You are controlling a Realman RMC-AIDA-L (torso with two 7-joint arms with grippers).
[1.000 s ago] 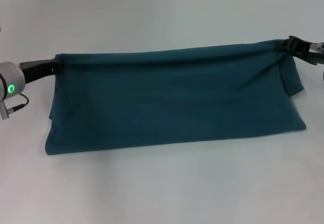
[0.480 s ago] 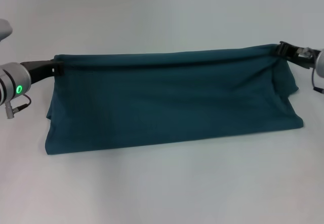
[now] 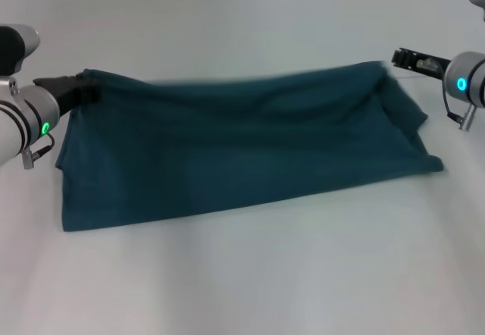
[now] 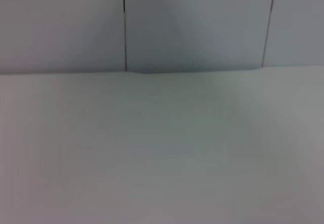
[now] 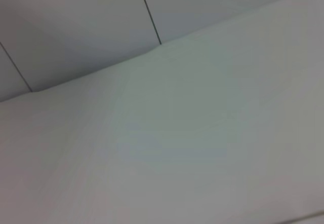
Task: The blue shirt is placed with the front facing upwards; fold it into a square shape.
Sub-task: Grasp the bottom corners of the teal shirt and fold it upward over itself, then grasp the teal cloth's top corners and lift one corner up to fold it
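Note:
The blue shirt (image 3: 242,145) lies as a long folded teal band across the white table, plain side showing and no print visible. Its far edge is blurred and slightly raised. My left gripper (image 3: 82,89) is at the shirt's far left corner, shut on the cloth there. My right gripper (image 3: 403,57) hovers just past the far right corner, with a narrow gap between it and the cloth. Neither wrist view shows the shirt or any fingers.
The white table (image 3: 250,274) spreads in front of the shirt. The wrist views show only the bare tabletop (image 4: 162,148) and a panelled grey wall (image 5: 76,26) behind its far edge.
The shirt's lifted far edge has dropped and shifted away from me. The right corner has come free of the right gripper, and both arms have moved slightly inward.

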